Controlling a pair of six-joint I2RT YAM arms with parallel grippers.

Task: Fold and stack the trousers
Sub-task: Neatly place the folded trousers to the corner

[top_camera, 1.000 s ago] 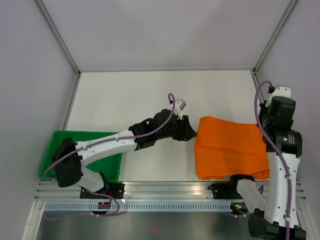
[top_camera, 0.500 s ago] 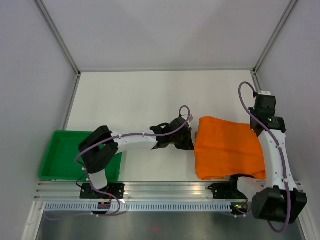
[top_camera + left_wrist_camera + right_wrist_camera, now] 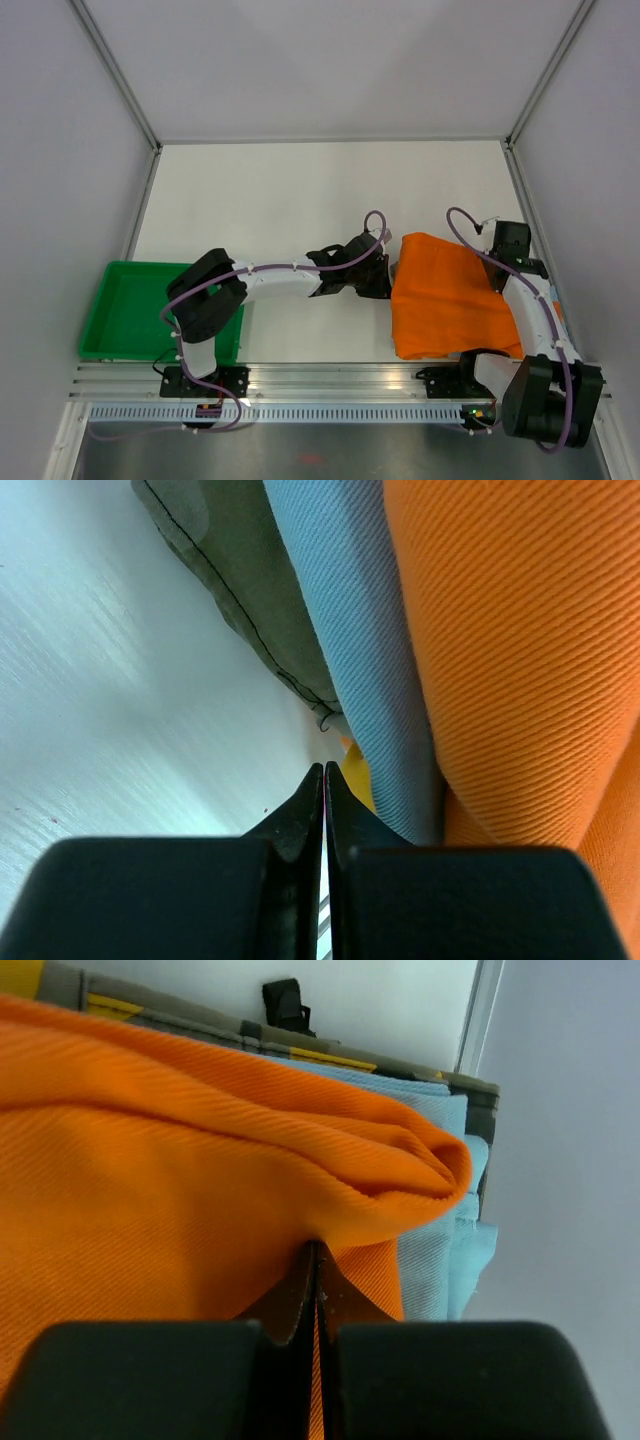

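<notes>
Nearest, on the left, the green tray (image 3: 115, 310) sits against the near edge of the desk (image 3: 300, 190), well apart from the work. The trousers (image 3: 450, 300) lie on the near right of the desk as a rough folded rectangle, between the two arms.

The left gripper (image 3: 323, 770) is clenched, its tips at the left edge of the pile. Just beyond the tips are a yellow scrap (image 3: 357, 780), a light blue cloth (image 3: 350, 630) and a grey-green cloth (image 3: 230, 570), layered against the orange. Nothing shows between the jaws, so I cannot tell whether it has caught any cloth.

Farther right, the right gripper (image 3: 315, 1247) is also clenched. Its tips are buried in the orange fabric under a rounded fold, and it looks to be pinching a layer of the trousers. The blue cloth shows past that fold too.

The trousers look light, limp and finely ribbed, so they should grip well but sag and spill open if lifted by one layer. The best hold is probably at opposite edges or corners, through every orange layer at once. The risk is dragging the blue cloth along, since it lies tight against the orange on both sides. The far half of the desk shows only white surface.
</notes>
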